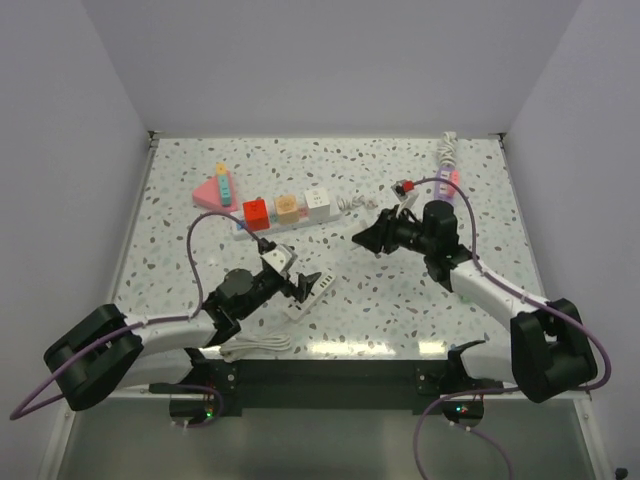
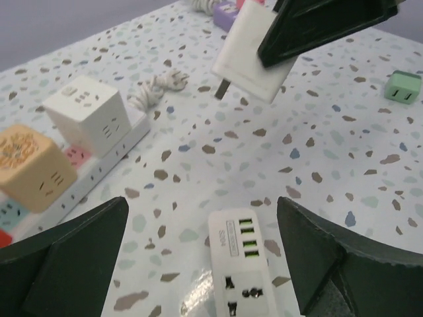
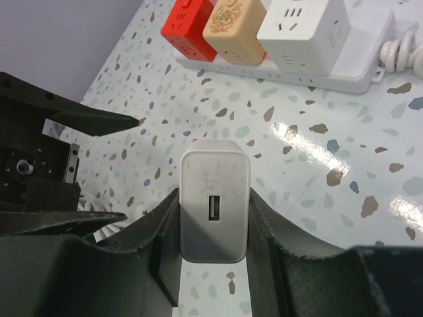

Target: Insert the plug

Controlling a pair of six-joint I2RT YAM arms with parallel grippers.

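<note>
Nearest the bases, the left arm reaches across the table [image 1: 400, 310] toward the right. The left gripper [image 2: 201, 211] has its jaws spread wide and holds nothing. They hover well above a small white socket strip [image 2: 241, 264] that lies flat on the table, its green ports facing up.

Beyond it, the right arm bends in from the right side with its wrist turned toward the left arm. The right gripper [image 3: 215, 218] is clamped on the plug [image 3: 215, 198], a white charger block, with a finger pressed to each flank. In the left wrist view we see the plug tilted in the air, its prongs aimed down and left. It is clear of the table and well apart from the small strip. Bare speckled surface lies between the two grippers.

A green adapter [image 2: 402, 86] sits off to the right. Farther back a long strip [image 3: 350, 72] carries red [image 3: 192, 20], orange [image 3: 234, 26] and white [image 3: 304, 23] cubes in a row. Pale walls close the table's left, far and right edges.
</note>
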